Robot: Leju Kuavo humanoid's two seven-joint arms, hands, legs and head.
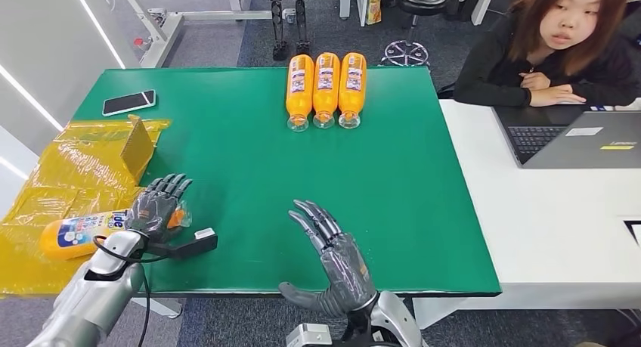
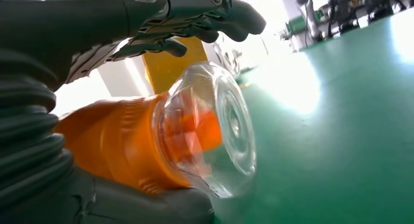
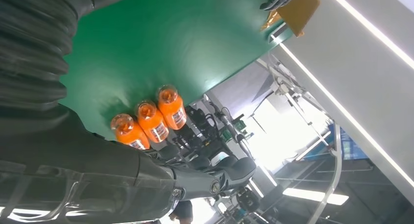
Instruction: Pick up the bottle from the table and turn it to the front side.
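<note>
An orange bottle (image 1: pixel 75 233) with a blue and white label lies on its side on yellow plastic sheeting (image 1: pixel 68 173) at the table's left front. My left hand (image 1: pixel 155 206) covers its clear-capped end. In the left wrist view the bottle (image 2: pixel 132 141) and its clear cap (image 2: pixel 219 126) lie between the thumb (image 2: pixel 146 204) beneath and the fingers (image 2: pixel 195 19) arched over it, with a gap above the cap. My right hand (image 1: pixel 332 249) hovers with fingers spread over the green mat (image 1: pixel 249 173) near the front edge, holding nothing.
Three orange bottles (image 1: pixel 326 86) lie side by side at the far middle of the mat, also in the right wrist view (image 3: pixel 149 119). A phone (image 1: pixel 128 102) and a yellow box (image 1: pixel 138 147) sit at far left. A person sits behind a laptop (image 1: pixel 574 139) on the white table at right.
</note>
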